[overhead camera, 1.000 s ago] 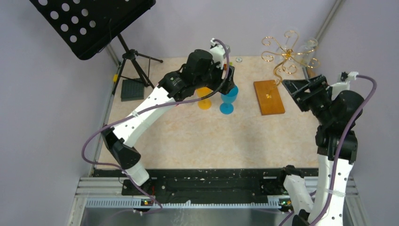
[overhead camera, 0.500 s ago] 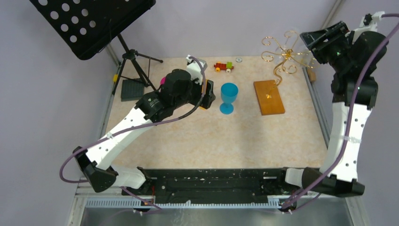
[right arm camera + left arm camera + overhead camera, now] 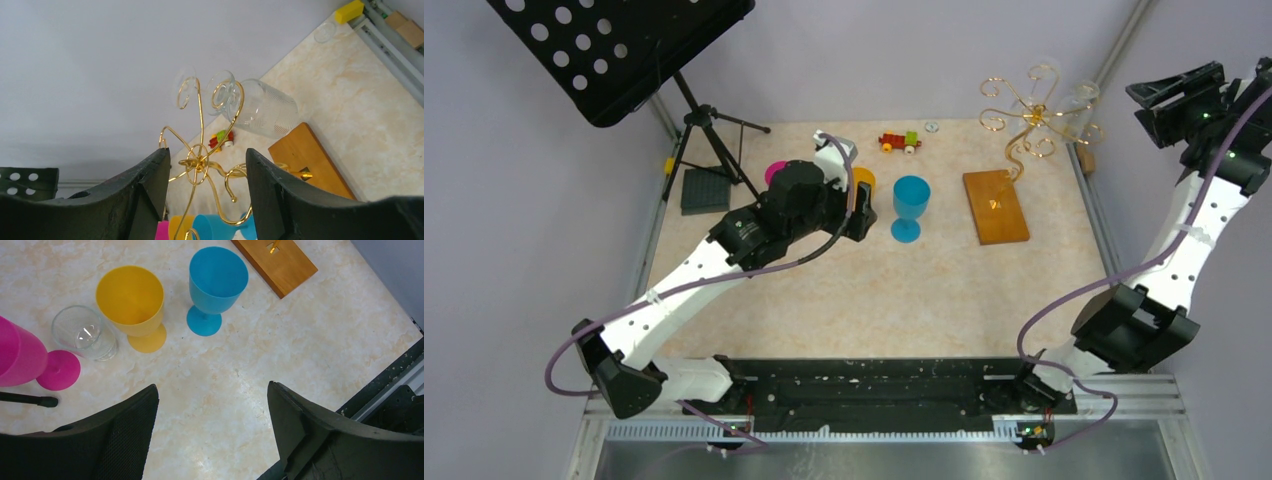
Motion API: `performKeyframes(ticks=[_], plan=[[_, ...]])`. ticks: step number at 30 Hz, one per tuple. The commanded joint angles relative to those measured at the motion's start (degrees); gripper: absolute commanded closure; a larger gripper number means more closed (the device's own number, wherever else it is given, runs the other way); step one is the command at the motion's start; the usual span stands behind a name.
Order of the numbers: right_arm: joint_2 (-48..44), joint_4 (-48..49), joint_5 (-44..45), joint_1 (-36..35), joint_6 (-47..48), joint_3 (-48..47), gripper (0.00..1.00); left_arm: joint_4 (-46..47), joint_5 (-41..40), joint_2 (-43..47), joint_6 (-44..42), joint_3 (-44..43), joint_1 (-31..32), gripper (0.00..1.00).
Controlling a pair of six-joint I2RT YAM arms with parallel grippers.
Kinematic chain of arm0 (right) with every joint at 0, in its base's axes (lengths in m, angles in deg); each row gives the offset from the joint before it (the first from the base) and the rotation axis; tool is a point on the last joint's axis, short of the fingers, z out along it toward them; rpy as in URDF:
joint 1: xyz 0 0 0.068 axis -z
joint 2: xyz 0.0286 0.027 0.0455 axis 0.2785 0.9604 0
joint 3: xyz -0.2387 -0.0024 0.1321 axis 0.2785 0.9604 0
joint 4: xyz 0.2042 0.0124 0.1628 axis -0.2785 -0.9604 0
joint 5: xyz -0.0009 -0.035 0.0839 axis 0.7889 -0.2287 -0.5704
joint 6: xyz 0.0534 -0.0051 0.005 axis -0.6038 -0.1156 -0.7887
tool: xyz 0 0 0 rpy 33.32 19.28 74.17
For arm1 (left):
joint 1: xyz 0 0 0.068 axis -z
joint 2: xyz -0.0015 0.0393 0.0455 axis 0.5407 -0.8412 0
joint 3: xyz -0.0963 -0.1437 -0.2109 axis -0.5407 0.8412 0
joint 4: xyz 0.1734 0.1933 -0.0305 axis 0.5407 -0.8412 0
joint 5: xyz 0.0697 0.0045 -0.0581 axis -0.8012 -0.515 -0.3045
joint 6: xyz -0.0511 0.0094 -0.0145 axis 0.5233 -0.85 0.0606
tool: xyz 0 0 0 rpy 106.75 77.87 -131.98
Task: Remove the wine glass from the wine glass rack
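Where wine glass rack (image 3: 996,207) stands, table (image 3: 904,300) marbled; walls (image 3: 874,60) grey.

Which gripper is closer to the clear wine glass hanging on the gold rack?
Right. The right gripper hangs open just right of the wine glass, aimed at it; the left gripper is far off, open beside the blue goblet.

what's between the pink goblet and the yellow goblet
A clear glass stands between the pink goblet and the yellow goblet, seen in the left wrist view.
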Motion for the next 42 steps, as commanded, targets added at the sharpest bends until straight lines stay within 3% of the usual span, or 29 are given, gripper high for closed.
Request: performKeyframes(ticks=[1,3,5,7,14,18,23,34,36,39,42], plan=[[2.7,5.2,-7.3,0.7,-3.8,0.7,0.44,4.0,1.3,2.5,0.5,1.2,-0.2,0.16],[4.0,6.2,-8.2,0.7,-4.7,1.5,0.52,4.1,1.5,2.9,0.4,1.8,-0.2,0.16],[5.0,9.0,-10.3,0.7,-6.4,3.0,0.67,4.5,1.5,3.3,0.3,2.4,-0.3,0.18],[5.9,11.3,-12.5,0.6,-8.1,3.9,0.74,4.7,2.0,3.2,0.2,2.6,-0.3,0.2],[10.0,15.7,-13.0,-0.8,-9.9,0.7,0.63,4.4,1.8,2.7,-0.1,2.3,-0.3,0.21],[14.4,13.9,-12.4,-1.5,-9.7,-4.0,0.62,5.0,0.7,3.3,-0.1,2.8,-0.3,0.21],[17.5,13.9,-12.2,-3.3,-9.5,-6.4,0.71,5.1,0.5,3.3,-0.1,2.7,-0.3,0.22],[17.9,16.0,-12.4,-4.7,-9.6,-6.0,0.77,5.0,0.1,3.1,-0.1,2.6,-0.4,0.22],[17.7,14.5,-11.0,-4.7,-8.3,-6.7,0.73,4.9,0.0,3.2,-0.1,2.7,-0.4,0.22],[17.2,12.0,-8.2,-4.6,-5.5,-7.3,0.58,4.9,0.0,3.3,-0.1,2.8,-0.4,0.22],[16.3,11.6,-6.2,-4.7,-3.7,-7.0,0.53,4.9,0.0,3.3,-0.1,2.9,-0.4,0.22]])
